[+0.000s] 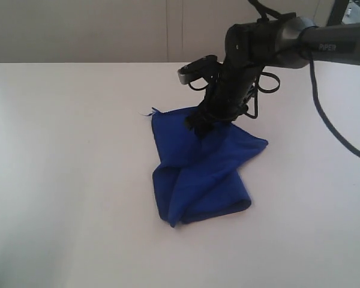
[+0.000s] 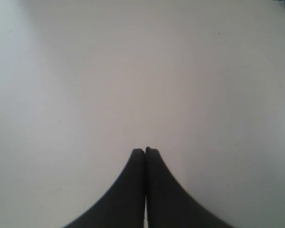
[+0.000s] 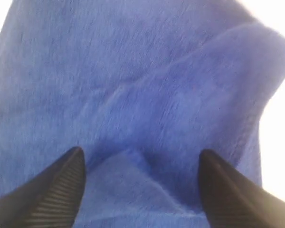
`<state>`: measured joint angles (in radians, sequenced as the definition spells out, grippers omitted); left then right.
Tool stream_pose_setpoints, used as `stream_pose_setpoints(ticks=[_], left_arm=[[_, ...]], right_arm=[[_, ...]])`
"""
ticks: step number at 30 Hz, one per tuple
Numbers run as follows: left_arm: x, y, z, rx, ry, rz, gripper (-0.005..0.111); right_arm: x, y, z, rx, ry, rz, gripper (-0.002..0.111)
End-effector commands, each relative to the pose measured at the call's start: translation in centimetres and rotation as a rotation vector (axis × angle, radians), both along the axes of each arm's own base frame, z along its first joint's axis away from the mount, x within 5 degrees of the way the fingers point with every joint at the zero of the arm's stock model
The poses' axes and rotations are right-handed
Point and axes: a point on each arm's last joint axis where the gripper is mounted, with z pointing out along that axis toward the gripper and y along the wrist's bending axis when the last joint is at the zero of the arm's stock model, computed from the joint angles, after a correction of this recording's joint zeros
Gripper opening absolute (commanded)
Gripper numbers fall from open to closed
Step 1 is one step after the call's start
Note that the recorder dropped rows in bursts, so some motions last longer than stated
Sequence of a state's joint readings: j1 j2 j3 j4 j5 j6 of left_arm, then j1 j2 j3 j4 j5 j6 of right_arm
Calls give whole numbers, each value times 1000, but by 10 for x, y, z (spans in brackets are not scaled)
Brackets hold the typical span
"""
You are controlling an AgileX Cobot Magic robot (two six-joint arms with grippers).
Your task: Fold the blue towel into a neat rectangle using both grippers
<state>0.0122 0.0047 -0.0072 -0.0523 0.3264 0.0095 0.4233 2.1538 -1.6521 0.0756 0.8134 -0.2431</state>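
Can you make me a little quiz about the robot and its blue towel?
1. True or false: the left end effector is shut and holds nothing.
2. Pick one. Above the towel, the right end effector is: A) open, B) shut tight, C) hidden from every camera.
3. Fill the gap: the towel lies rumpled on a ____ table.

Key: 1 true; 2 A; 3 white.
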Motion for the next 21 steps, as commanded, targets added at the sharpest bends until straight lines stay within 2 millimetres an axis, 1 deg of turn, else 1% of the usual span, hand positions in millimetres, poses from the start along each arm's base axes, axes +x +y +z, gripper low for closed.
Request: stream_pose_setpoints(ticks=[1,5,8,11,13,16,21], left_arm=[[-1,0,-3,-9,13,6,0],[-1,0,-3,-9,13,6,0],[-1,0,-3,-9,13,6,0],[-1,0,-3,-9,13,6,0],[-1,0,-3,-9,13,6,0],[-1,0,-3,-9,13,6,0],[-1,0,-3,-9,13,6,0]], right_arm=[[7,-1,10,51,-75,-71,64],[8,-1,17,78,-103,-100,64],[8,-1,27,105,-126,-132,64],[8,-1,36,144,-150,-182,64],[7,-1,42,181,-135,-263,64],[2,-3,40,242,-19,-501,63],[-3,-1,21,231,101,-632,63]])
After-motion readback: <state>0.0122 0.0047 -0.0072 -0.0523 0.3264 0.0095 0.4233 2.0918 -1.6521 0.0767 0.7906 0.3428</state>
